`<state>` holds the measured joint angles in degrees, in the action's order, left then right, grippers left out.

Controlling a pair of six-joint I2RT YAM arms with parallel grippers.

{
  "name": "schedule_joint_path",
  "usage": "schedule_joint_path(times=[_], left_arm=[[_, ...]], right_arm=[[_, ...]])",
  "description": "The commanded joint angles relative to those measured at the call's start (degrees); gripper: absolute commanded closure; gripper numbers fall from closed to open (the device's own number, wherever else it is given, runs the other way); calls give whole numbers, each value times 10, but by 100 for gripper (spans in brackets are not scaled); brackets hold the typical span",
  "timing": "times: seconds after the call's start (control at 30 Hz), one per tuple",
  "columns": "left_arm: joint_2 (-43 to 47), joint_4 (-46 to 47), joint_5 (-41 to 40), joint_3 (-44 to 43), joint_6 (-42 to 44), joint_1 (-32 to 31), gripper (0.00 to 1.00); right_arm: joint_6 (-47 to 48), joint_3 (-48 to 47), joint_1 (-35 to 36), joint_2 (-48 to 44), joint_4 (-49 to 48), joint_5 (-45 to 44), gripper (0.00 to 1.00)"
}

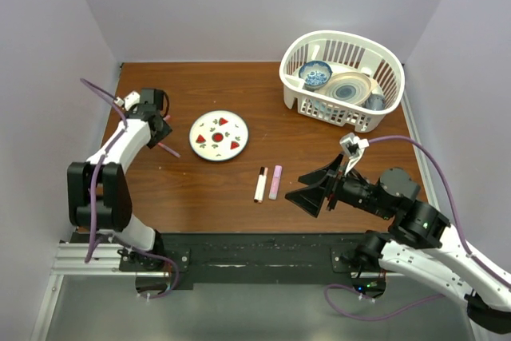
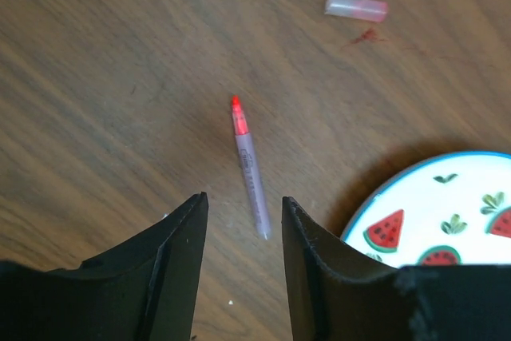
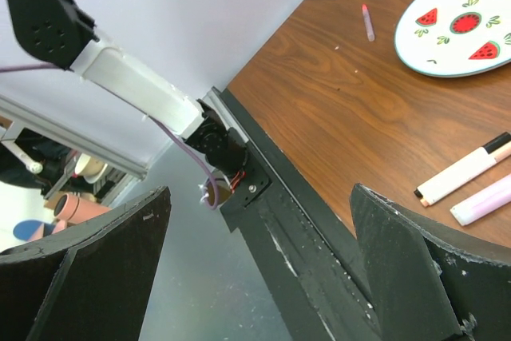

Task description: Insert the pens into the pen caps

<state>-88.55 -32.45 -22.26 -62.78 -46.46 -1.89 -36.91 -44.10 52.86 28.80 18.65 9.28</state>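
Half-open, empty left gripper [image 2: 243,200] hangs over the red pen [image 2: 249,167], likely light and slippery, best pinched mid-barrel; right gripper [image 3: 259,191] gapes empty.

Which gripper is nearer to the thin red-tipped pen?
Left. The left gripper is right at the thin pen, open jaws beside its rear end; the right gripper is far across the table.

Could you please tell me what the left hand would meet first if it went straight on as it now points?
The left hand would probably first meet the thin reddish pen lying on the table just ahead between its jaws, though depth is unclear.
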Motion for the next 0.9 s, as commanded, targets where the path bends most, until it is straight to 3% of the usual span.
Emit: schedule_joint_path(times=[0.0, 0.2, 0.67, 0.87], left_arm=[[-53, -1, 14, -30, 17, 15, 55], [-111, 30, 89, -36, 29, 46, 60], [-157, 46, 93, -45, 54, 60, 59], [-159, 36, 78, -41, 62, 60, 71]], right_arm=[[2, -20, 1, -11, -1, -25, 2], [4, -24, 0, -6, -4, -30, 2], [2, -21, 0, -13, -7, -19, 2], [5, -28, 1, -22, 2, -22, 2]])
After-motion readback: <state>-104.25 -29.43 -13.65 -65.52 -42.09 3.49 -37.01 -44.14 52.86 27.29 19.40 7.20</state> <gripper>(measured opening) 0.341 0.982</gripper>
